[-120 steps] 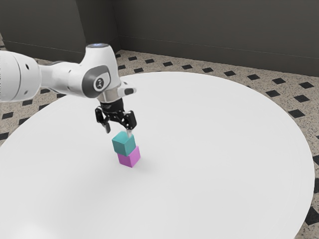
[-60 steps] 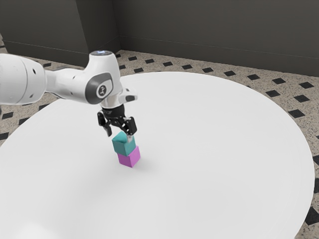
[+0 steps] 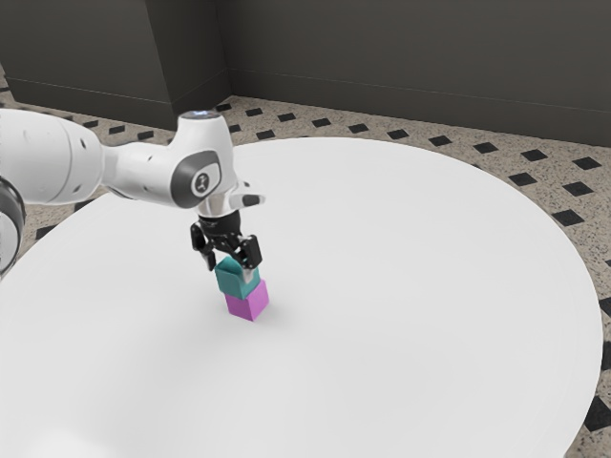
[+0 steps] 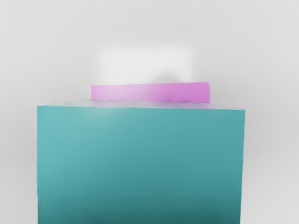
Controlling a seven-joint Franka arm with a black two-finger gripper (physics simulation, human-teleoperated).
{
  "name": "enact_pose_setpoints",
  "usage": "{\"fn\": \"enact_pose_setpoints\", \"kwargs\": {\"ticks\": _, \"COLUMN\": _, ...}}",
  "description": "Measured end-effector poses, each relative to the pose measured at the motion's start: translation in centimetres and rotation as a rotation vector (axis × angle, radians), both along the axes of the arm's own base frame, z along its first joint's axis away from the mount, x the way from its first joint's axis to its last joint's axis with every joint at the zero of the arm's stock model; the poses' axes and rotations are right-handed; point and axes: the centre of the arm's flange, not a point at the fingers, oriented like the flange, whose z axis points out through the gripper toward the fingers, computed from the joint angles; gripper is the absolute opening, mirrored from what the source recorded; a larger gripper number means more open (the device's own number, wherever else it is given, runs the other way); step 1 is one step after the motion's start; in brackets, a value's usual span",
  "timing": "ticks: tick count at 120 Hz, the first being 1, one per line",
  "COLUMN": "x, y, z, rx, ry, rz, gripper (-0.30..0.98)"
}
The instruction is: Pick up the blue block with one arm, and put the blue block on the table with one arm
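Flooring [image 3: 477, 148], speckled and inset with dark diamonds, runs beyond the one round white counter [image 3: 410, 315], whose broad top carries a single stack.

One white jointed arm [image 3: 134, 170] reaches in from the exterior view's left, its wrist bent so that the hand points down, presumably because the upper cube is best approached from above, where its neighbour below cannot get in the way.

The one black end effector [image 3: 230, 268] has its two fingers [image 3: 252, 251] apart, one to each side of the top cube; I judge that it has no grip so far, and that lowering slightly and then closing comes next.

Of two cubes, one teal and one magenta, the teal cube [image 3: 236, 279] is likely the task's blue block. It rests on the other, off the counter's surface, held up only by what is beneath it.

The magenta cube [image 3: 248, 301] stands on the counter as its base. The two are not quite aligned, a magenta strip showing past the teal edge, so a sideways nudge could topple the upper one.
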Motion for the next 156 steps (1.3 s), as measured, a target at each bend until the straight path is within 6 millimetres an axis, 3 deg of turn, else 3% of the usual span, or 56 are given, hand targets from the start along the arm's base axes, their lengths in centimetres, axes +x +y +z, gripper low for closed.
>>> {"fn": "enact_pose_setpoints", "kwargs": {"ticks": 25, "x": 0.8, "y": -0.3, "z": -0.8, "rx": -0.006, "ry": 0.002, "rz": -0.016, "gripper": 0.67}}
{"fn": "enact_pose_setpoints", "kwargs": {"ticks": 56, "x": 1.0, "y": -0.1, "z": -1.0, "rx": -0.013, "ry": 0.001, "rz": -0.015, "gripper": 0.49}}
{"fn": "enact_pose_setpoints", "kwargs": {"ticks": 91, "x": 1.2, "y": 0.9, "z": -0.7, "rx": -0.008, "ry": -0.011, "rz": 0.001, "gripper": 0.39}}
{"fn": "enact_pose_setpoints", "kwargs": {"ticks": 113, "x": 3.0, "y": 0.8, "z": 2.9, "rx": 0.002, "ry": -0.058, "rz": 0.003, "gripper": 0.34}}
{"fn": "enact_pose_setpoints", "kwargs": {"ticks": 121, "x": 3.2, "y": -1.6, "z": 2.2, "rx": -0.014, "ry": -0.042, "rz": -0.024, "gripper": 0.34}}
{"fn": "enact_pose_setpoints", "kwargs": {"ticks": 133, "x": 3.4, "y": -10.9, "z": 2.8, "rx": -0.028, "ry": -0.055, "rz": -0.17, "gripper": 0.31}}
{"fn": "enact_pose_setpoints", "kwargs": {"ticks": 138, "x": 3.1, "y": -13.7, "z": 3.1, "rx": -0.022, "ry": -0.062, "rz": -0.213, "gripper": 0.3}}
{"fn": "enact_pose_setpoints", "kwargs": {"ticks": 147, "x": 2.7, "y": -15.3, "z": 2.9, "rx": -0.002, "ry": -0.064, "rz": -0.23, "gripper": 0.29}}
{"fn": "enact_pose_setpoints", "kwargs": {"ticks": 156, "x": 2.5, "y": -15.6, "z": 0.3, "rx": 0.008, "ry": -0.039, "rz": -0.22, "gripper": 0.28}}
